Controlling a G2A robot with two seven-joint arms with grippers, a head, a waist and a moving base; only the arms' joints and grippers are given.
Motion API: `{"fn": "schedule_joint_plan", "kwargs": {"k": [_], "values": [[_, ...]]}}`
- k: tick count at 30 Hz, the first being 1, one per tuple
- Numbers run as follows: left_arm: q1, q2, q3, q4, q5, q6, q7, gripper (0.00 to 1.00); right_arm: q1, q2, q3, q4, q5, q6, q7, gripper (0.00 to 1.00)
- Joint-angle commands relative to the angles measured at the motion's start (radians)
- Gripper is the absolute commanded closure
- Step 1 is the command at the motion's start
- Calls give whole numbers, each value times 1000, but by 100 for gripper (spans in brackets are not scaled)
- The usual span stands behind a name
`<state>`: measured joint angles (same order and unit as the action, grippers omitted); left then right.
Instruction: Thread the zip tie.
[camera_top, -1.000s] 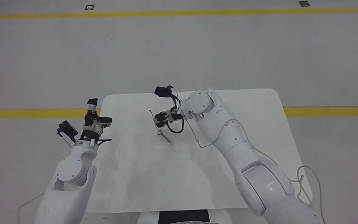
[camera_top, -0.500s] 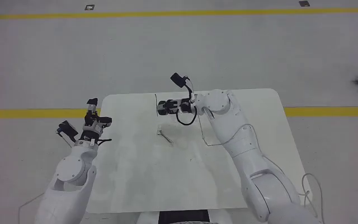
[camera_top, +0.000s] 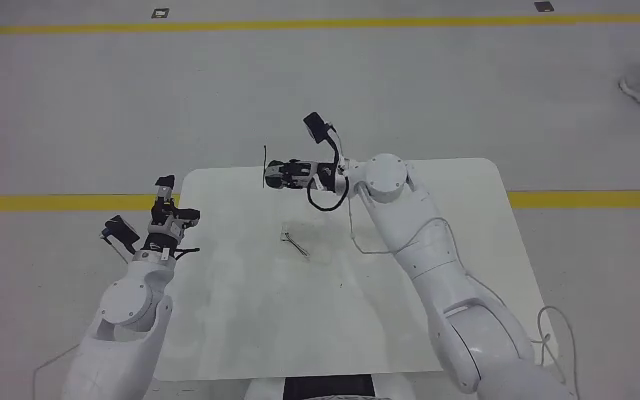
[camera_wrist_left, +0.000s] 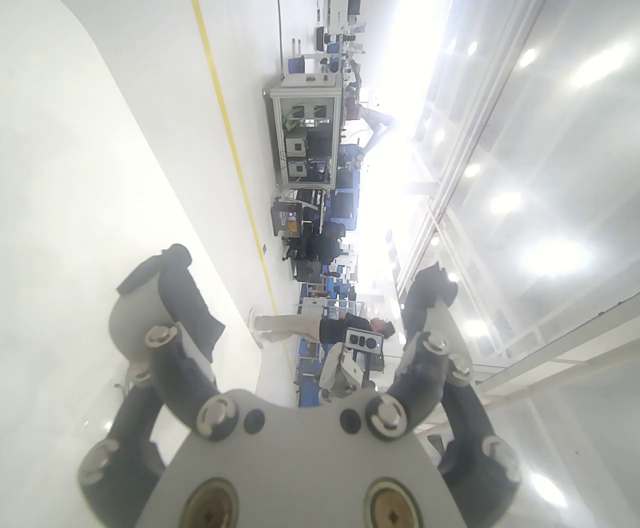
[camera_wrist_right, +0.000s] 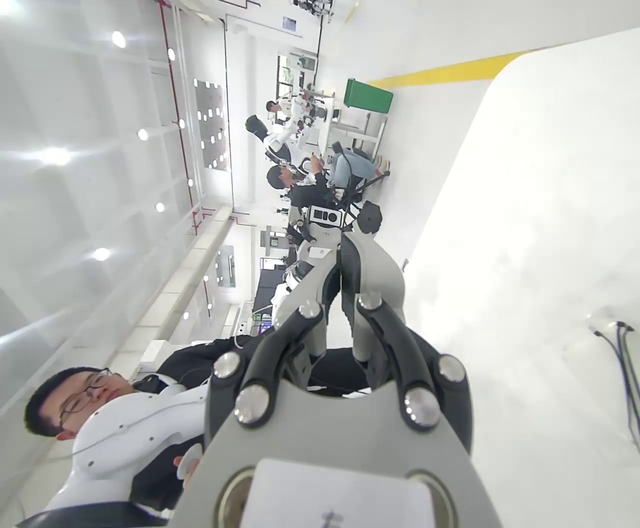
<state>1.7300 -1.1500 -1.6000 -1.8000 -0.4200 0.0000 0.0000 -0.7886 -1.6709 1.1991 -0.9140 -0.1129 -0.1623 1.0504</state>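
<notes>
The jaws of the right gripper (camera_wrist_right: 345, 245) are pressed together with no gap between the pads. In the top view a thin dark zip tie (camera_top: 265, 162) stands upright at their tips, so I judge that they pinch it. It is in the air over the far edge of the tabletop (camera_top: 420, 300), toward the left side. The jaws of the left gripper (camera_wrist_left: 302, 270) are well apart from it, beside the tabletop's left edge, spread wide and holding nothing. Some thin dark strands (camera_top: 293, 240) lie on the tabletop between the arms. The risk, I think, is that such a thin strip turns or slips in the pinch when its tail is pushed toward the head, because little of it is gripped. The top view gives the strip's position; the right wrist view gives how tightly the pads meet, which from above is too small to judge.
</notes>
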Motion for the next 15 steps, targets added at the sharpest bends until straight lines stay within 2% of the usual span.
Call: {"fn": "schedule_joint_plan", "kwargs": {"k": [1, 5, 12, 15], "values": [[0, 0, 0, 0, 0, 0, 0, 0, 0, 0, 0, 0, 0, 0, 0, 100], [-7, 1, 0, 8, 10, -16, -50, 0, 0, 0, 0, 0, 0, 0, 0, 100], [-11, 15, -26, 34, 40, -81, -313, 0, -22, -3, -38, -34, 21, 51, -71, 100], [-18, 18, -28, 42, 17, -79, -404, 0, -14, -7, -55, -23, 40, 71, -90, 100]]}}
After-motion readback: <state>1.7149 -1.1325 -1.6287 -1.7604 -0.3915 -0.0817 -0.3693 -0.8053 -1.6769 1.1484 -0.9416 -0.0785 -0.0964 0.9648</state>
